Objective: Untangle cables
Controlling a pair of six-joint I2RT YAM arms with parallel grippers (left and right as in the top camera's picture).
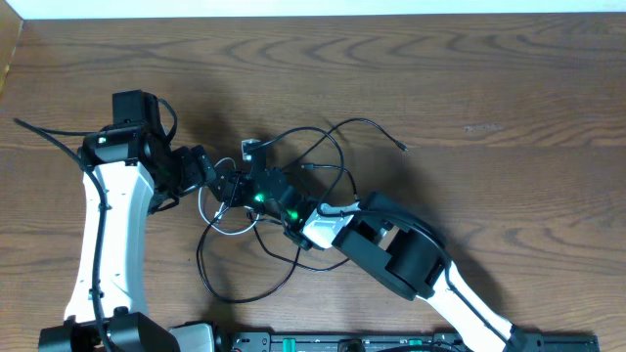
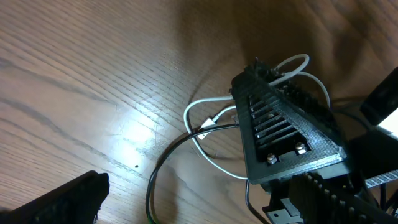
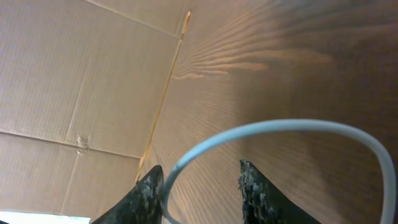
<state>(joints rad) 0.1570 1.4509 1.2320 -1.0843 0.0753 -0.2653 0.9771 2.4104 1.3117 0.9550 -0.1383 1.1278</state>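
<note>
Nearest, my right end effector (image 3: 202, 186) has its fingers partly apart. The white cord (image 3: 280, 127) arches up from between them, unpinched, probably for lifting clear. Its lower run is cut off at the frame's bottom edge. My left end effector (image 2: 174, 130) gapes wide over the same cord. Farther off, the black cords (image 1: 323, 147) sprawl mid-frame on the counter (image 1: 489, 98), some of their crossings in plain sight.

1. Overhead: even, fairly bright light from above, and the arms cast soft shadows on the table (image 1: 509, 88).
2. Left wrist: a white glare patch sits on the wood beside the white cable (image 2: 186, 118); nearby black parts are blurred.
3. Right wrist: dimmer, and the cable's loop is soft, out of focus.
</note>
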